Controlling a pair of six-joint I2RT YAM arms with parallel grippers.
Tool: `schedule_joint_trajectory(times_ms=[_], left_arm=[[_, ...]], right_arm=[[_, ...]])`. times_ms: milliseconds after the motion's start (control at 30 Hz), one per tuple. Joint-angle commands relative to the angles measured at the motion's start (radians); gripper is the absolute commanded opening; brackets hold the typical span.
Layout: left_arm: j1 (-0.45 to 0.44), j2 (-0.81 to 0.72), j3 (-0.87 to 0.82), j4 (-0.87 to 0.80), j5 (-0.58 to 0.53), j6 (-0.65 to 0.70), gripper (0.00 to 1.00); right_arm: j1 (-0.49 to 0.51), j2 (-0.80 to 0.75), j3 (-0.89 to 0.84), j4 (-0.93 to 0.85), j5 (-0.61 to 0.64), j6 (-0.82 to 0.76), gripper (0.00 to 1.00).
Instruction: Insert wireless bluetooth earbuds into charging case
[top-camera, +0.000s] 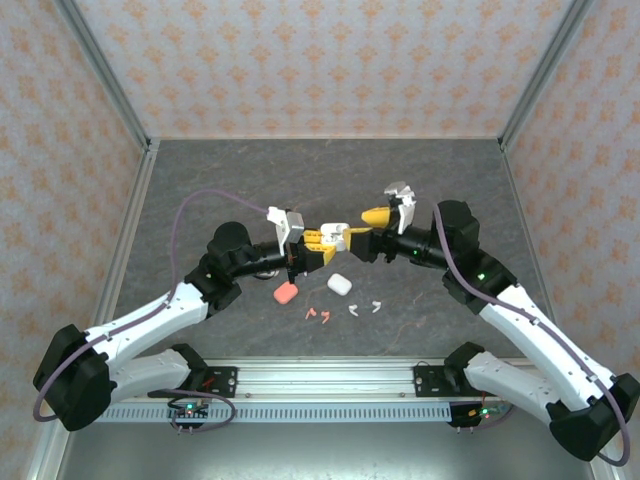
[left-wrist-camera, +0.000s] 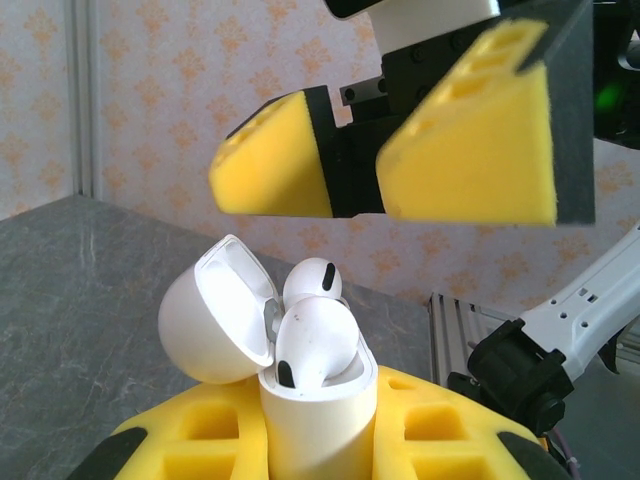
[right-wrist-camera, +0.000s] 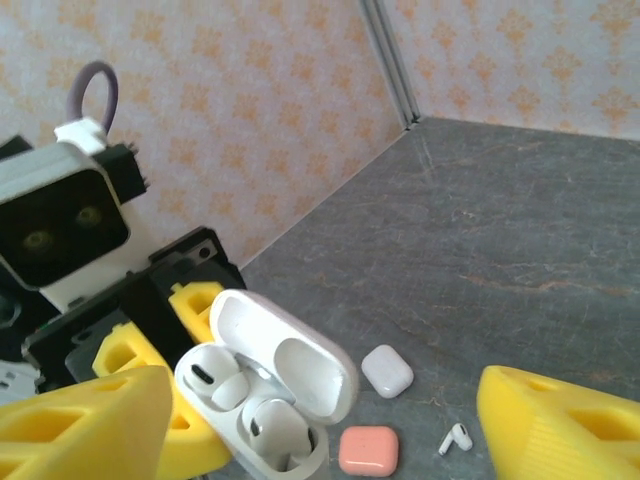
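**Two earbuds in the open case, right jaws wide in front of it**

Two white earbuds (left-wrist-camera: 318, 340) sit in the wells of a white case (left-wrist-camera: 320, 425), their rounded heads up. Its lid (left-wrist-camera: 215, 320) is hinged back to one side. The left gripper (top-camera: 320, 240) is clamped on the case's lower body and holds it upright above the table (top-camera: 200, 190). The right gripper (left-wrist-camera: 355, 165) faces the case from close by. Its yellow jaws are spread wide, hold nothing and do not touch the case.

Both arms reach inward from their bases, elbows bowed outward. Their wrists turn toward each other, so the grippers meet over the middle of the table.

Below them, a pink case (top-camera: 285, 293) and a closed white case (top-camera: 339, 284) lie close together. Nearer the bases lie loose earbuds, a pink pair (top-camera: 318, 315) and a white pair (top-camera: 365, 307).
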Motion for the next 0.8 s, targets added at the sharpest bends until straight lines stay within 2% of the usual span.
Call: schedule_joint_trajectory(times_ms=[0, 300, 533, 767], left_arm=[[-0.005, -0.026, 0.008, 0.047, 0.003, 0.011, 0.0], [-0.005, -0.025, 0.01, 0.045, 0.01, 0.011, 0.0], [-0.005, -0.02, 0.015, 0.033, 0.006, 0.019, 0.0], [-0.005, -0.012, 0.019, 0.022, 0.005, 0.024, 0.0]], right_arm=[[-0.015, 0.013, -0.01, 0.067, -0.046, 0.08, 0.86], [-0.015, 0.094, 0.008, 0.112, -0.174, 0.131, 0.86], [-0.015, 0.098, 0.021, 0.168, -0.261, 0.154, 0.76], [-0.015, 0.06, 0.034, 0.162, -0.269, 0.135, 0.67]])
